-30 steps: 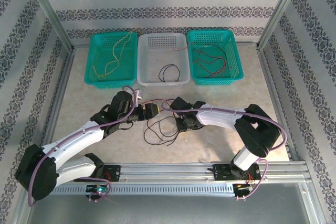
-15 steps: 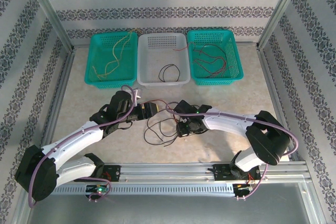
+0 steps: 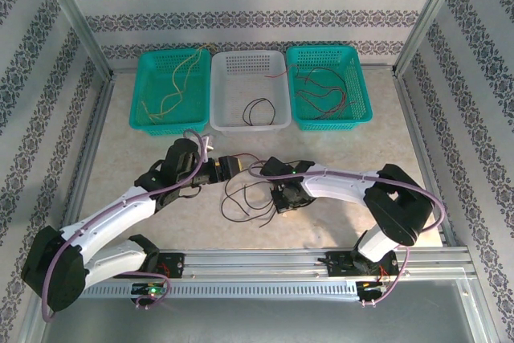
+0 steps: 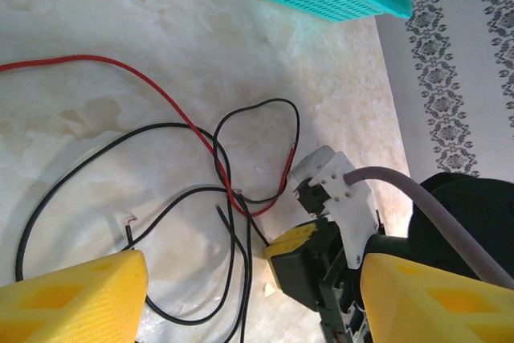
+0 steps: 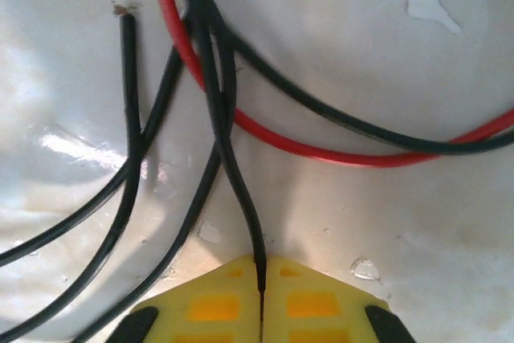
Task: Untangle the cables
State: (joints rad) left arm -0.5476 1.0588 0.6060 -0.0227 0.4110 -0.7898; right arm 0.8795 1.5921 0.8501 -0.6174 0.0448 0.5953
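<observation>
A tangle of black cables and one red cable lies on the table between the arms. My right gripper is down at the table, its yellow fingers shut on a black cable that runs up into the knot, where it crosses the red cable. In the top view the right gripper sits at the tangle's right edge; it also shows in the left wrist view. My left gripper hovers over the tangle's left side, wide open and holding nothing.
Three baskets stand at the back: a teal basket with yellow/tan cables, a white basket with a black loop and a red end, and a teal basket with red and black cables. Metal rails line the near edge.
My right gripper has slid slightly down and toward the near edge at the tangle, and its elbow has shifted. The left gripper has edged a little up.
</observation>
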